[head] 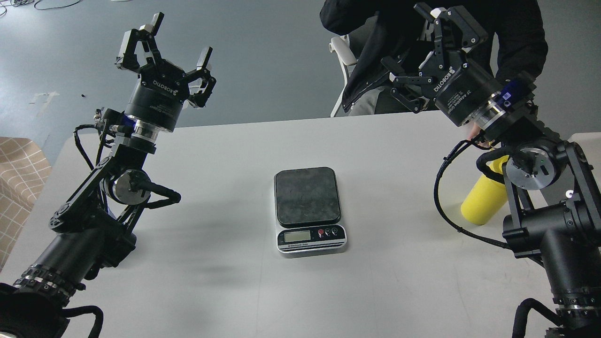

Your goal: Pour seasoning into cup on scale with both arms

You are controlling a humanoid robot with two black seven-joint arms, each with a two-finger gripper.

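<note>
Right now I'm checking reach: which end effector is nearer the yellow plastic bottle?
The right end effector. Its arm crosses in front of the yellow plastic bottle at the table's right edge; the left end effector is raised at the far left.

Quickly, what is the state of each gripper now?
Left gripper: open, holding nothing.
Right gripper: open, holding nothing.

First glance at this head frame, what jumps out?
The two black arms: the left gripper and right gripper are both raised off the white table with jaws spread and empty. Dead centre sits the scale, its dark plate bare. At the right, the yellow seasoning bottle stands half hidden behind the right arm, and a person in black sits at the far edge.
</note>
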